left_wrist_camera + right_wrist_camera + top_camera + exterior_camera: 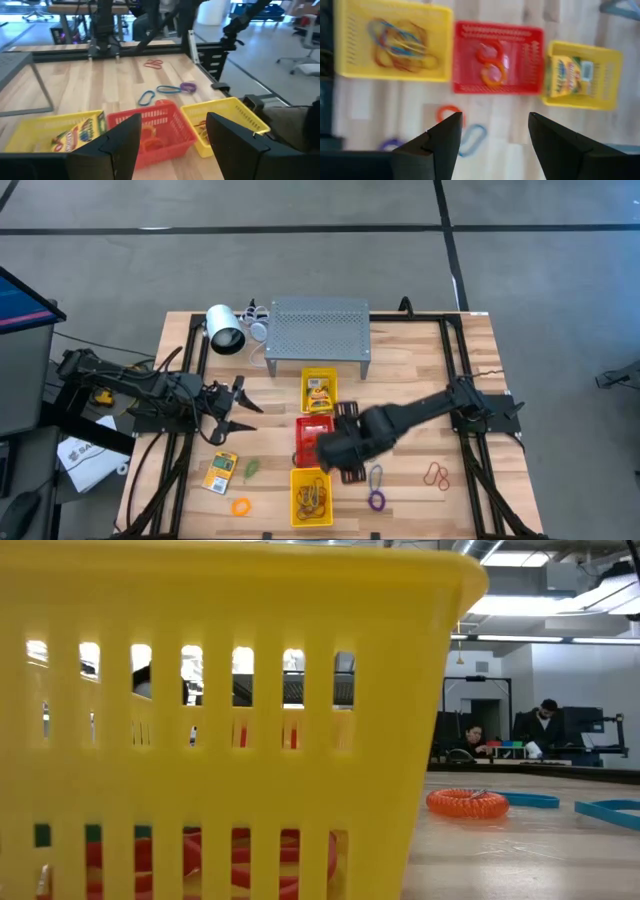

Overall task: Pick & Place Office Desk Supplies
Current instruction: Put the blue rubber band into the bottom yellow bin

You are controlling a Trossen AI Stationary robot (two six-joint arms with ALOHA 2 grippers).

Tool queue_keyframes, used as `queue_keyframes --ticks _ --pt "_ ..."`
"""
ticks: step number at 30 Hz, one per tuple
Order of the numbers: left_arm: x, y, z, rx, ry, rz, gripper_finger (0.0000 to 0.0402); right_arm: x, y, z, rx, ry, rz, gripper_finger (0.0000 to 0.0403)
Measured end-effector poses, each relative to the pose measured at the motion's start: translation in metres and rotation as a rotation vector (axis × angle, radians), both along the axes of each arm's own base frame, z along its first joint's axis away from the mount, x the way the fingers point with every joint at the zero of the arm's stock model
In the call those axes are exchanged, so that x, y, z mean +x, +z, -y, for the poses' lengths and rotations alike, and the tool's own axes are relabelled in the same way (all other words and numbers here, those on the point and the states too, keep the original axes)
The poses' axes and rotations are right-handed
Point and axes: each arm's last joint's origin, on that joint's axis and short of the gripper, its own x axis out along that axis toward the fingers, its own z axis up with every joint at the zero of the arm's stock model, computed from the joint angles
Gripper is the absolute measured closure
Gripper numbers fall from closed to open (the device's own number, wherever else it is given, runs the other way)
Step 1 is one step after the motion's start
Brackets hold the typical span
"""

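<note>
**We have just let go over the red tray and need the next piece**

We see three trays in a row down the middle of the surface [420, 360]: a yellow tray with a crayon box [319, 392], a red tray [497, 57] and a yellow tray full of bands [311, 495]. Our right gripper [492, 132] hangs over the red tray with its two fingers spread apart and nothing between them. Two orange rings [491, 64] lie in the red tray. So we think a drop is done and the next pick is due.

Some supplies are still out on the surface. A blue band [376, 476] and a purple ring [376, 500] lie just beside the right gripper. Red bands [436, 474] lie farther to the right. On the left side we see a yellow card packet [220, 471], a green clip [252, 468] and an orange ring [241, 506].

Our left gripper [238, 409] waits at the left side of the surface, behind the card packet, with fingers wide and empty.

Next we think the right gripper should move over the blue band or the purple ring, go down low, and pinch it. These things are thin and flat, so the fingers must reach right to the wood
</note>
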Motion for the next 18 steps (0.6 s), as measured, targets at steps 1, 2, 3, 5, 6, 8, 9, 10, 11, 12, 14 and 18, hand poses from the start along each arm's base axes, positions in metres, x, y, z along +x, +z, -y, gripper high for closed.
queue_keyframes --ticks 1,2,3,5,6,8,9,10,11,12,14,18 --pt "0.000 0.000 0.000 -0.001 -0.003 0.000 0.0183 -0.001 0.001 -0.007 0.012 -0.006 0.022 0.0179" --pt "0.000 0.000 0.000 -0.001 -0.003 -0.001 0.0183 -0.003 0.001 -0.014 0.017 -0.015 0.046 0.0179" --pt "0.000 0.000 0.000 -0.001 -0.003 0.002 0.0183 -0.004 0.002 -0.020 0.015 -0.028 0.071 0.0179" --pt "0.000 0.001 0.000 -0.002 -0.004 0.006 0.0183 -0.007 0.003 -0.034 0.001 -0.050 0.140 0.0179" --pt "0.000 0.000 0.000 -0.002 -0.004 0.005 0.0183 -0.009 0.005 -0.041 -0.009 -0.054 0.182 0.0179" --pt "0.000 0.001 0.000 -0.003 -0.005 0.005 0.0183 -0.012 0.008 -0.056 -0.029 -0.049 0.271 0.0179" --pt "0.000 0.001 0.000 -0.005 -0.005 0.005 0.0183 -0.013 0.009 -0.064 -0.034 -0.044 0.313 0.0179" --pt "0.000 0.001 0.000 -0.008 -0.006 0.004 0.0183 -0.015 0.011 -0.070 -0.037 -0.039 0.353 0.0179" --pt "0.000 0.001 0.000 -0.013 -0.010 0.003 0.0183 -0.015 0.013 -0.076 -0.040 -0.031 0.391 0.0179" --pt "0.000 0.001 0.001 -0.023 -0.020 0.004 0.0183 -0.016 0.015 -0.082 -0.043 -0.025 0.428 0.0179" --pt "0.000 0.002 0.002 -0.044 -0.050 0.009 0.0183 -0.017 0.019 -0.090 -0.056 -0.009 0.498 0.0179" --pt "0.000 0.004 0.004 -0.098 -0.118 0.012 0.0183 -0.013 0.029 -0.100 -0.047 0.045 0.609 0.0179"
